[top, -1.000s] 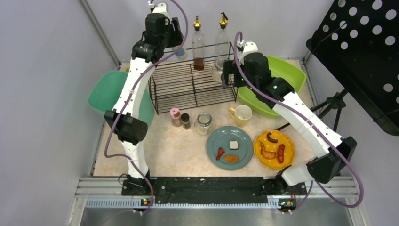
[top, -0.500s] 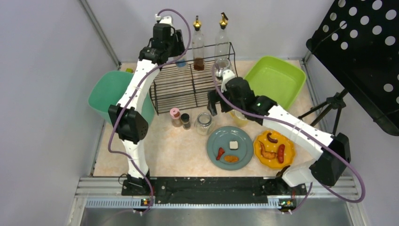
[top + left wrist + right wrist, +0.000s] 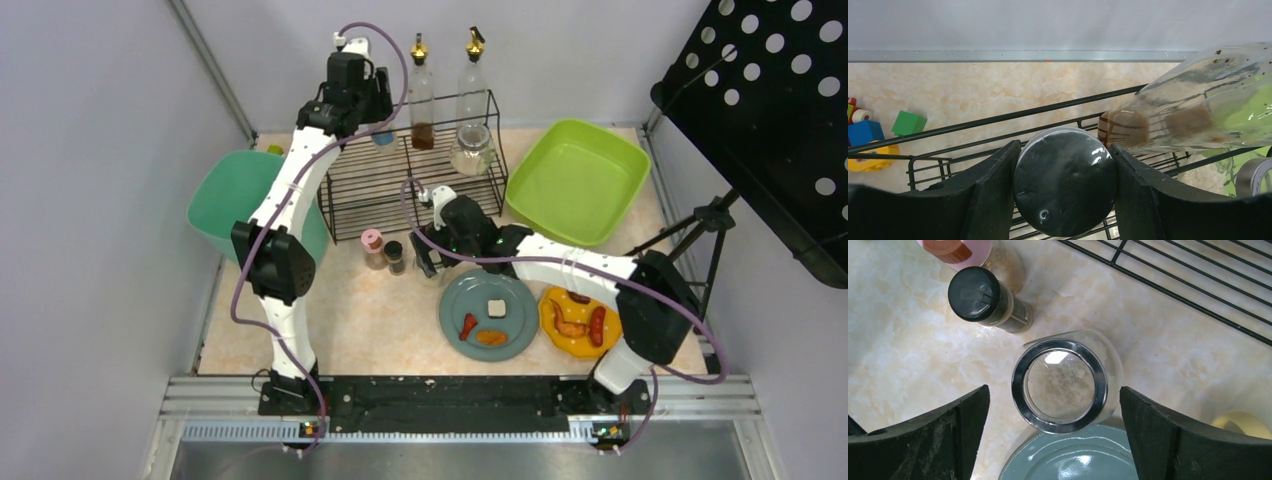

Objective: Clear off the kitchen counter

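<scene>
The kitchen counter [image 3: 350, 320] is beige speckled marble. My left gripper [image 3: 1064, 182] is at the back left of the black wire rack [image 3: 400, 185], shut on a small jar with a black lid [image 3: 1064, 180] just above the rack's wires. My right gripper [image 3: 1054, 410] hangs open over a glass jar with a silver lid [image 3: 1060, 385] that stands on the counter, one finger to each side and apart from it. In the top view that gripper [image 3: 432, 250] hides the jar.
A pink-capped shaker [image 3: 373, 248] and a black-capped bottle [image 3: 983, 297] stand left of the jar. A teal plate [image 3: 490, 315] and yellow plate [image 3: 580, 320] hold food. Two bottles [image 3: 421, 95] and a jar [image 3: 470, 150] stand on the rack. Lime tub [image 3: 575, 180] right, teal bin [image 3: 225, 195] left.
My right arm swung from the rack's back right corner forward and left to above the glass jar on the counter, staying open. The left gripper moved down, then held still.
</scene>
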